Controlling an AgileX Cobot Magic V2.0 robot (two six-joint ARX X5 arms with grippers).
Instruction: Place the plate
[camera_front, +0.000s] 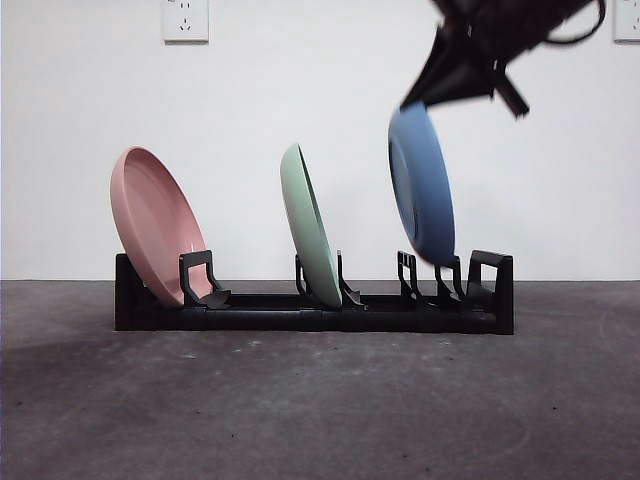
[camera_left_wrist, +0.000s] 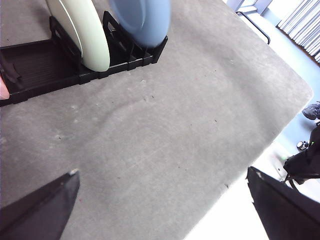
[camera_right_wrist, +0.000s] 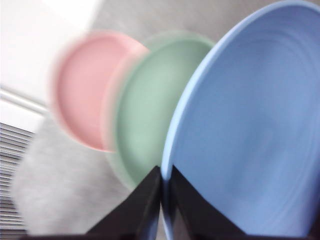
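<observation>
A blue plate (camera_front: 422, 185) hangs on edge over the right end of the black rack (camera_front: 310, 310), its lower rim down among the right slots; whether it rests there I cannot tell. My right gripper (camera_front: 440, 88) comes in from the top right and is shut on the blue plate's (camera_right_wrist: 245, 125) upper rim, the right gripper (camera_right_wrist: 162, 192) with one jaw on each face. A green plate (camera_front: 310, 225) stands in the middle slot and a pink plate (camera_front: 155, 225) leans at the left end. My left gripper (camera_left_wrist: 160, 200) is open, away from the rack (camera_left_wrist: 75, 62), over bare table.
The grey table (camera_front: 320, 400) spreads out in front of the rack, with a white wall behind. In the left wrist view the table's edge (camera_left_wrist: 280, 135) runs close by, with floor and furniture beyond it.
</observation>
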